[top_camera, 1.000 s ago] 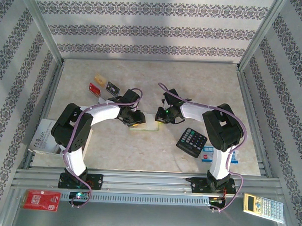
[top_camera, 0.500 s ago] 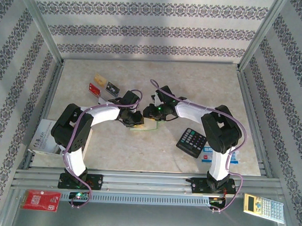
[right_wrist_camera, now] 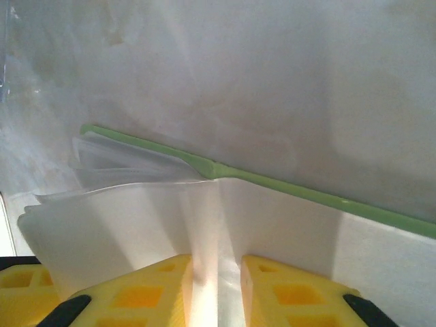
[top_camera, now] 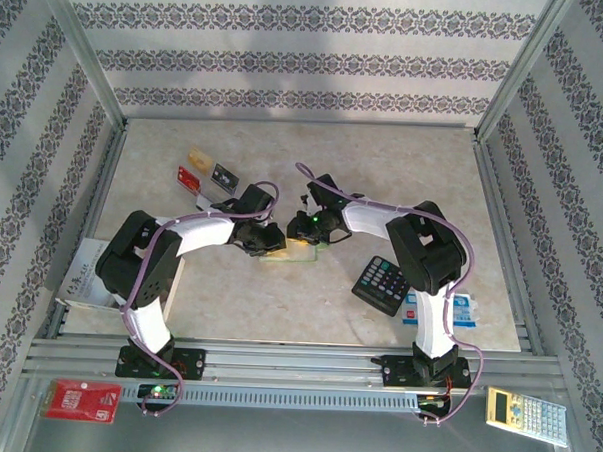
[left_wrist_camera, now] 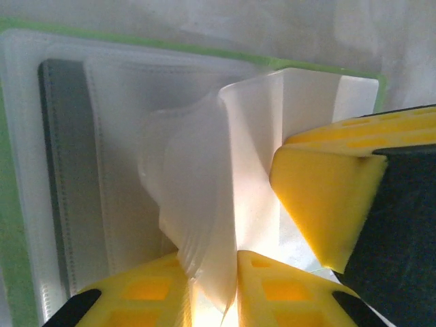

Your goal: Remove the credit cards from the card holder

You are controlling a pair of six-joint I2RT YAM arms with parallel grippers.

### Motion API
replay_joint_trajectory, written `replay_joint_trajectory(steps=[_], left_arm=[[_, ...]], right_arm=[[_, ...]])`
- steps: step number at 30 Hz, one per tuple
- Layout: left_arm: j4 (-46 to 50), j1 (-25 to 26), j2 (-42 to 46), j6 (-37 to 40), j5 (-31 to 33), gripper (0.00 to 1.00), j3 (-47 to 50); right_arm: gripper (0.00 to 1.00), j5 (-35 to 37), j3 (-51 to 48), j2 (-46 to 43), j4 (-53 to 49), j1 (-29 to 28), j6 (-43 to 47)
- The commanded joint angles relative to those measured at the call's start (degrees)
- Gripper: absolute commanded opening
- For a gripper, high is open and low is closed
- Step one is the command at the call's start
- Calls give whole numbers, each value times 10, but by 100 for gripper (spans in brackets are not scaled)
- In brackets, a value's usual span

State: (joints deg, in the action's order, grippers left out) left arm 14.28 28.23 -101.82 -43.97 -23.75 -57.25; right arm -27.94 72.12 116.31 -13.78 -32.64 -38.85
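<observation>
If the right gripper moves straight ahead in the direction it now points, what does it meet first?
The card holder: its pale inner sheet sits between the fingers of the right gripper, so it would press further into that fold, probably toward the green edge. Depth is hard to judge.

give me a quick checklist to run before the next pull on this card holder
1. Left gripper pinched on a pale inner leaf of the card holder: ok.
2. Right gripper closed on another pale leaf: ok.
3. Holder spread open, leaves fanned apart between the two grips: ok.
4. Holder emptied: not ok, a dark strip that looks like a card sits in a side pocket.
5. Either pinch holds a card and not just a leaf: cannot tell.
6. Three loose cards lying apart from the holder, toward the far left of the table: ok.
</observation>
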Motion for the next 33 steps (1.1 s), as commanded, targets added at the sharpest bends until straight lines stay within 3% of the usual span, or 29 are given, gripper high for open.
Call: replay_joint_trajectory(steps=[1,9,15,33], left_arm=[[24,-13,17,-13,-9,23,19],[45,-47,70,-6,1,42,31],[24,-49,43,-8,-32,42,34],[42,-35,-12,19,-44,42,10]], right_arm=[[25,39,9,26,-39,-5,19],[21,101,15,41,-80,-12,42],[21,100,17,44,-76,-15,40],[21,93,8,41,-70,-14,34]])
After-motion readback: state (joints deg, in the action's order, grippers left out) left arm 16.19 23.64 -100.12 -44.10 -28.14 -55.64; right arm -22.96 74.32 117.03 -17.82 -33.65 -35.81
